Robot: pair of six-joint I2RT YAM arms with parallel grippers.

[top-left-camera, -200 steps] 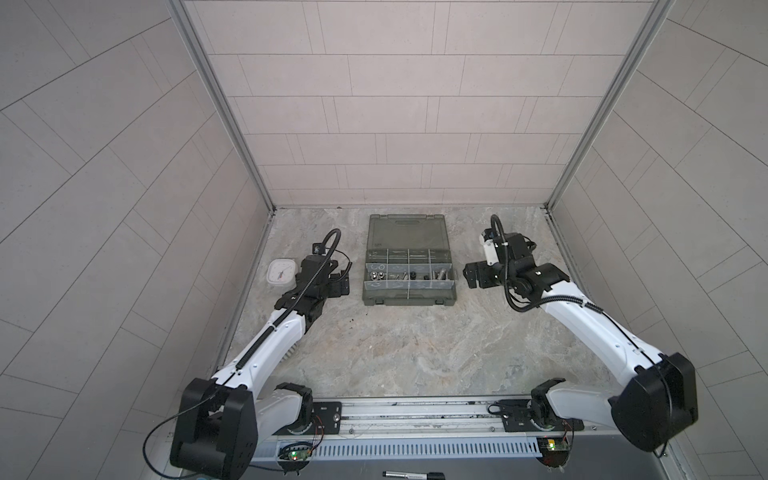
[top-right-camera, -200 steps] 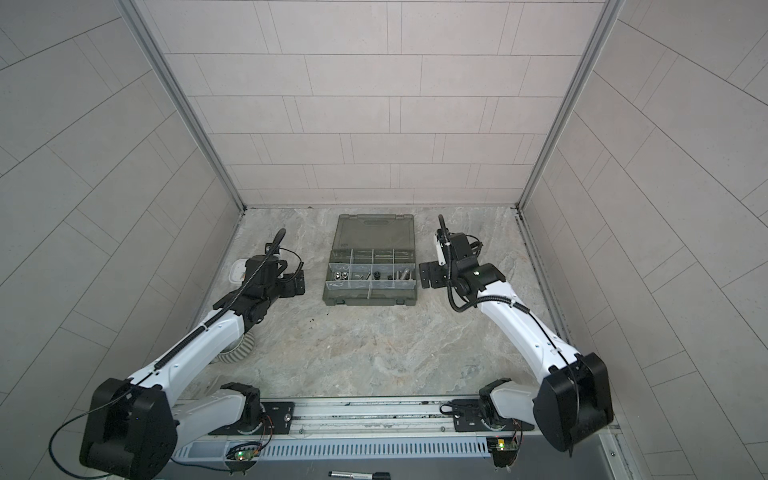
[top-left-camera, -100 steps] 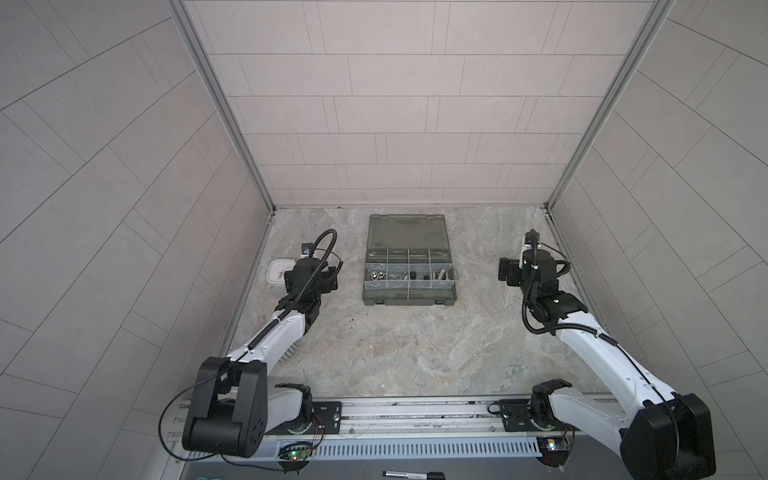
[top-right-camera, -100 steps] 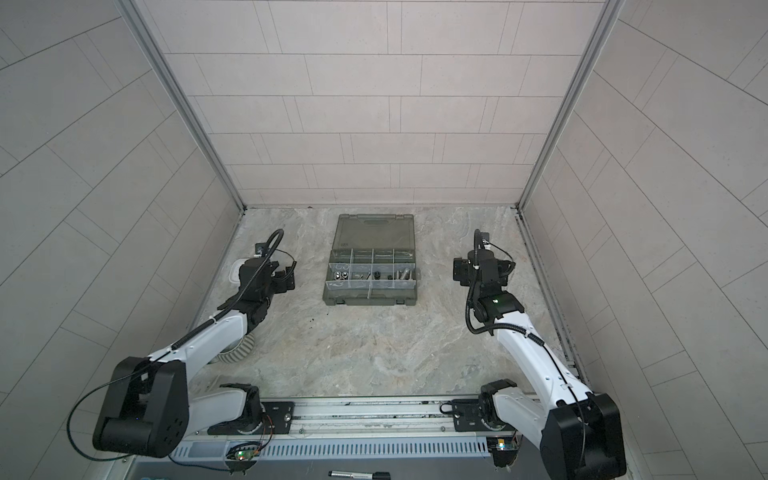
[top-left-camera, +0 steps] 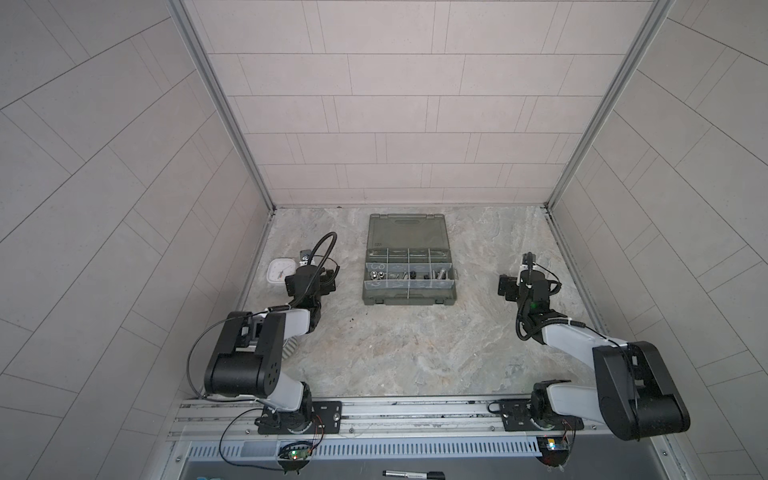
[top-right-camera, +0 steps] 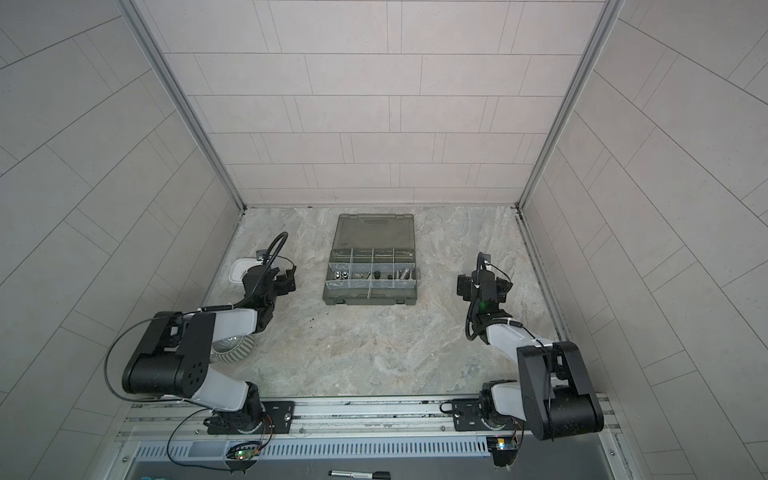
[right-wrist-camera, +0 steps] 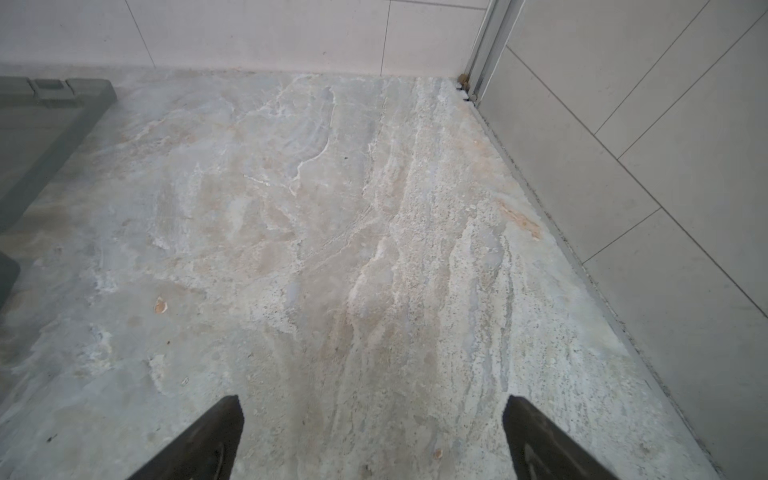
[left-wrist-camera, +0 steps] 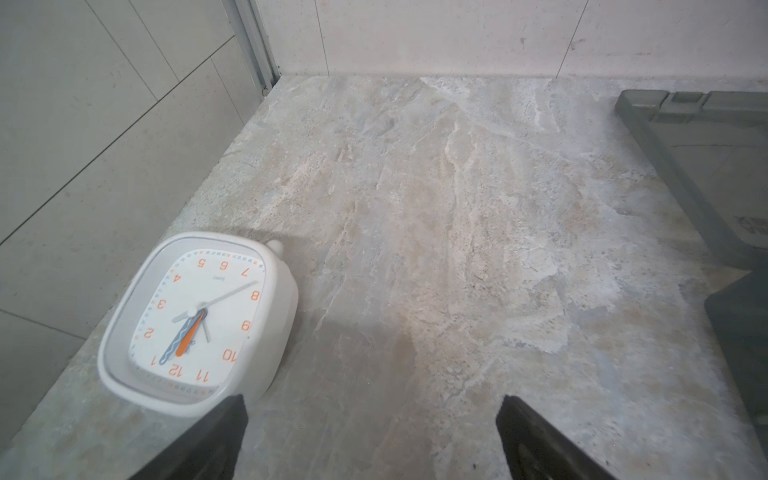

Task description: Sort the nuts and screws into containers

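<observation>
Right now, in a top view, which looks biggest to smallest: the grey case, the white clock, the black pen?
1. grey case
2. white clock
3. black pen: longer than the clock but much thinner, so those two are close.

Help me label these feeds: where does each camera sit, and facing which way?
Top views: high at the front, looking down on table, case, left arm, right arm.
Left wrist: on that arm, facing clock and case lid; open left gripper shows.
Right wrist: on that arm, facing the table's corner; open right gripper shows.
Shared: both wrist views catch the lid.
</observation>
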